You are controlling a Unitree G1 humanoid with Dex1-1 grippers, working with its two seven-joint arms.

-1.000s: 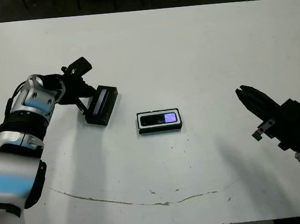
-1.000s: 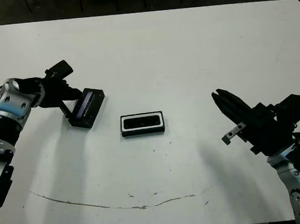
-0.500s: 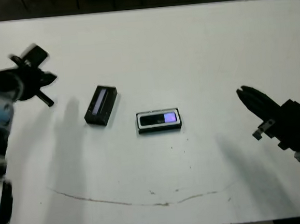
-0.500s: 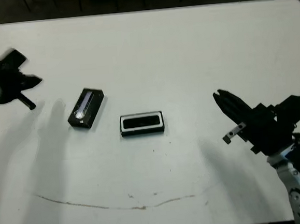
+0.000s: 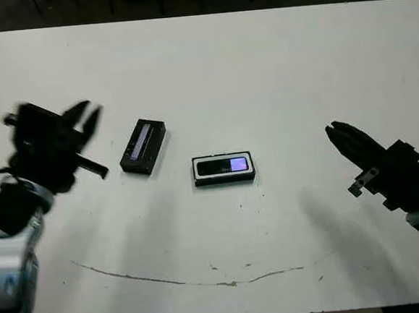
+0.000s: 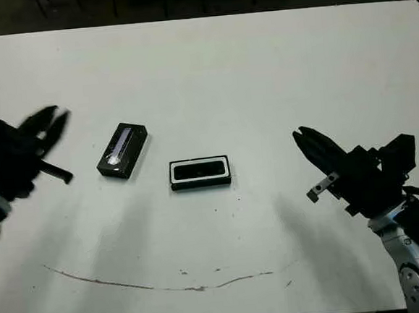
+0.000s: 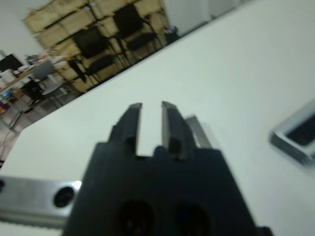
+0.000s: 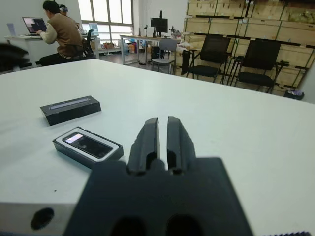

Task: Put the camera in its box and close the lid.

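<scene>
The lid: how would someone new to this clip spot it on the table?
On the white table, two small dark rectangles lie near the middle. The lid is the one nearer the left gripper, lying askew. It is all black with a silvery strip, while the box beside it has a white rim and holds the camera.

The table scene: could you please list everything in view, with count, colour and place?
camera: one, black with a purple-blue screen, lying in the box.
box: one, black walls, white lining, mid-table.
lid: one, black with a silvery strip, flat on the table, apart from the box on its left.
table: one, white, with a thin dark scuff line near the front.
person: one, seated at a laptop beyond the table.
left gripper: black, fingers apart, empty.
right gripper: black, fingers nearly together, empty.
</scene>
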